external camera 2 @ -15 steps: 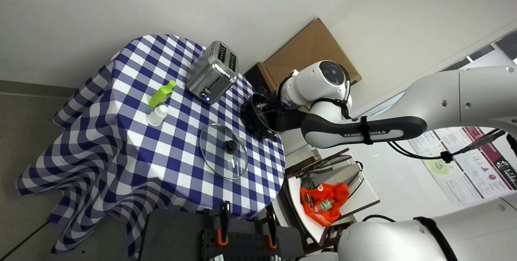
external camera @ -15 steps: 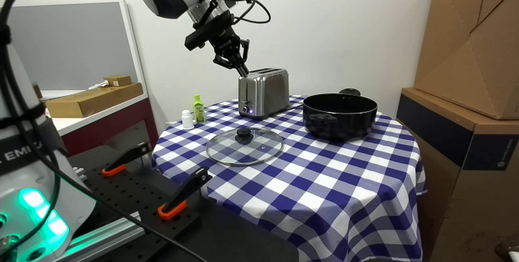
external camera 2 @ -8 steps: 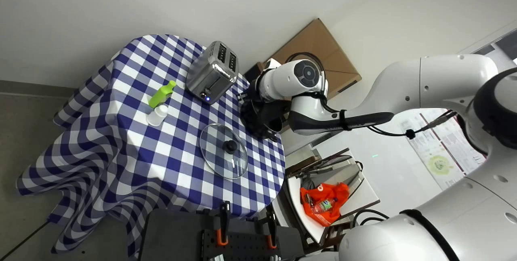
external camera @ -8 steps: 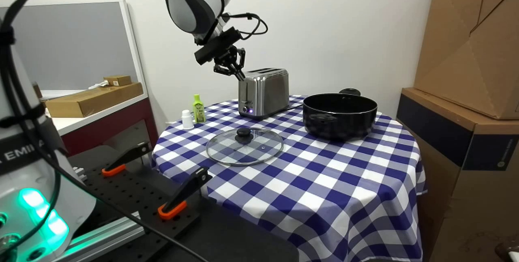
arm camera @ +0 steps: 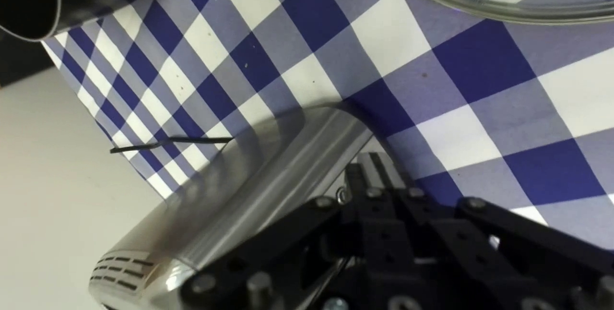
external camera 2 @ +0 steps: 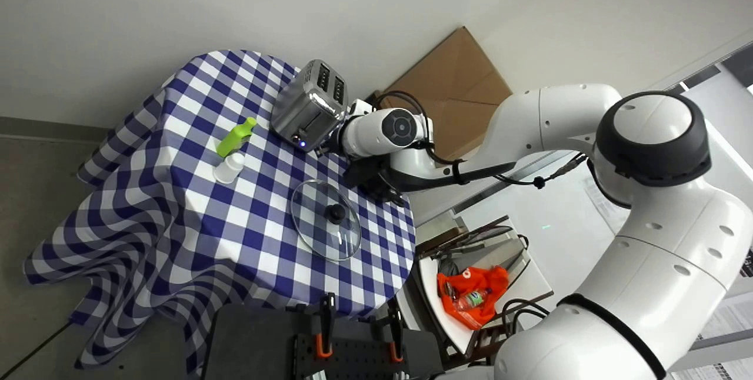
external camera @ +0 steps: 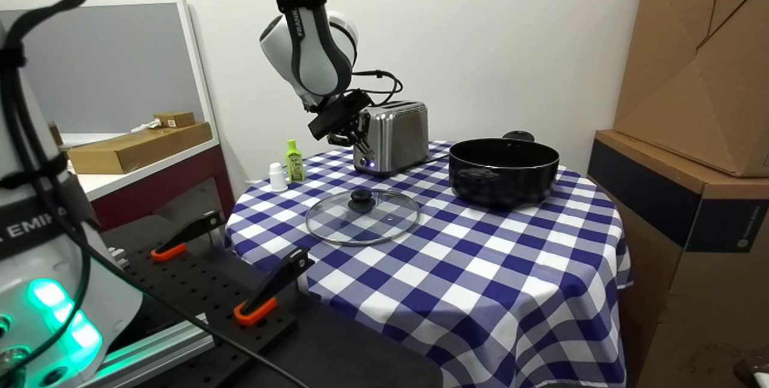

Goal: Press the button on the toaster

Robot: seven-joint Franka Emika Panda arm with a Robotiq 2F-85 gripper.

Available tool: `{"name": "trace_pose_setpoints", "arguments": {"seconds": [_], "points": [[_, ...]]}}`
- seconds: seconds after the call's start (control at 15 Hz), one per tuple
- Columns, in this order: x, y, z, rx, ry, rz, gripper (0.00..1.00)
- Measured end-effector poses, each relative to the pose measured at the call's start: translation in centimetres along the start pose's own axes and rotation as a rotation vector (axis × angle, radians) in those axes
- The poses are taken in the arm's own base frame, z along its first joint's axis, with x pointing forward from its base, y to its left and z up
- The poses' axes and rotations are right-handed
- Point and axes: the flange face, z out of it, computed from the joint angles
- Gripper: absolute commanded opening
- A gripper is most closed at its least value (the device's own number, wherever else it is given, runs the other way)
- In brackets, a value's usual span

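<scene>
The silver toaster point(external camera: 407, 136) stands upright at the back of the checked table. It also shows in an exterior view point(external camera 2: 294, 108) and in the wrist view point(arm camera: 283, 156). A knob and a lit blue-violet light point(external camera: 370, 164) sit low on its narrow end; the light also shows in an exterior view point(external camera 2: 302, 143). My gripper point(external camera: 364, 149) points down in front of that narrow end, its tips just above the knob. In the wrist view the fingers point(arm camera: 381, 170) are together with nothing between them, and hide part of the toaster's end. I cannot tell if they touch it.
A black pot point(external camera: 503, 175) stands beside the toaster. A glass lid point(external camera: 362, 220) lies in front of it. A green bottle point(external camera: 295, 163) and a white bottle point(external camera: 277, 178) stand nearby. A black cord point(arm camera: 192, 140) runs behind the toaster. Cardboard boxes point(external camera: 691, 87) stand beyond the table.
My gripper has moved down from the toaster's top edge to the lower part of its narrow end, near the knob. The toaster, pot and lid have not moved.
</scene>
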Motion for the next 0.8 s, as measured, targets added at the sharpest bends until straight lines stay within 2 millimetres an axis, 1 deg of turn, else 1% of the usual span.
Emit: {"name": "trace_pose_setpoints", "arguments": {"seconds": [0.2,0.4,0.6,0.8], "points": [[-0.3,-0.8,2.9,-0.006,-0.002,-0.014,0.0],[-0.4,-1.5,5.2,0.0,0.002,-0.028,0.0],[-0.2,-2.1,6.7,0.008,0.013,-0.038,0.0],[0.4,-2.7,7.5,0.015,0.027,-0.042,0.0]]}}
